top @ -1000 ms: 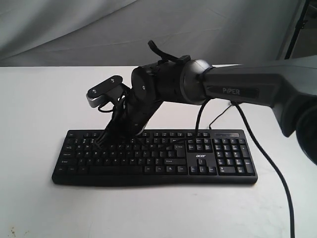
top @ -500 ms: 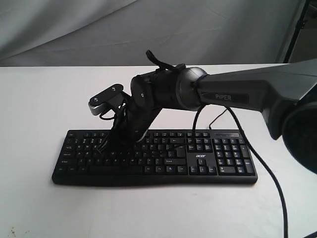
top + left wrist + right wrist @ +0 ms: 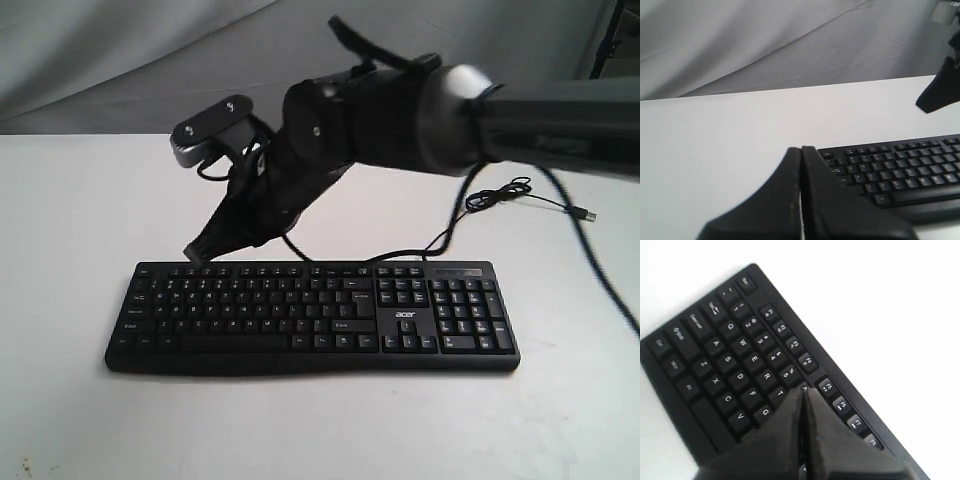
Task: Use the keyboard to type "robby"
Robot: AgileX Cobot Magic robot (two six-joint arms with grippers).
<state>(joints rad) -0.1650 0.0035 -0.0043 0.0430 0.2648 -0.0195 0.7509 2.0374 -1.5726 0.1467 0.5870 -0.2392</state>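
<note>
The wide black keyboard (image 3: 310, 318) with white legends and an acer logo lies across the white table (image 3: 70, 200); its left half shows in the right wrist view (image 3: 725, 370) and its left end in the left wrist view (image 3: 900, 172). My right gripper (image 3: 198, 252) is shut and empty, its tip hanging in the air above the keyboard's far left edge; in its own view the tip (image 3: 804, 392) hovers over the number row near T. My left gripper (image 3: 801, 149) is shut, raised high off to the left of the keyboard's left end, and out of the exterior view.
A thin black USB cable (image 3: 520, 195) loops on the table behind the keyboard's right end. A grey cloth backdrop (image 3: 150, 60) hangs behind the table. The right arm (image 3: 400, 120) spans from the right edge over the keyboard's middle.
The right gripper has lifted off the upper-left letter keys and now hangs above the keyboard's far edge. The arm rose with it. The keyboard has not moved.
</note>
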